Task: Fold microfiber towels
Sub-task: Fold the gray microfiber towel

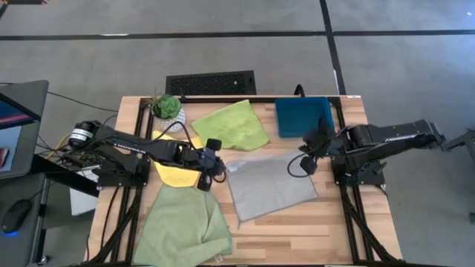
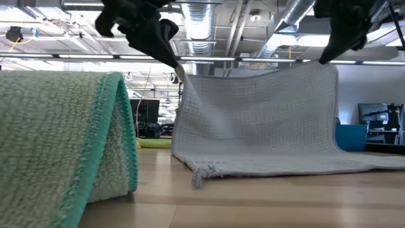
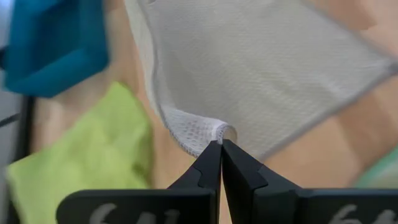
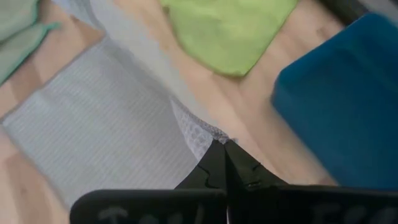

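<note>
I judge the work barely begun: none of the four towels reads as a finished fold. On the table [image 1: 297, 222], the pale green towel [image 1: 182, 230] lies rumpled at the near left edge, humped up in the low view, perhaps loosely doubled. The grey towel [image 1: 271, 185] is the one in hand, mid-table: its far edge is lifted like a curtain while its near edge trails on the wood. The lime green towel [image 1: 231, 124] lies loose toward the back beside the teal tray [image 1: 304, 117]. The yellow towel [image 1: 174, 172] is mostly hidden under my left arm, so I cannot tell its shape.

My left end effector [image 3: 220, 148] is pressed together, pinching one raised grey corner; my right end effector [image 4: 224, 149] is likewise pinched on the other.

The high view cuts off the pale green towel's near edge, and the wrist views show that each pinch holds only a small bit of cloth.
</note>
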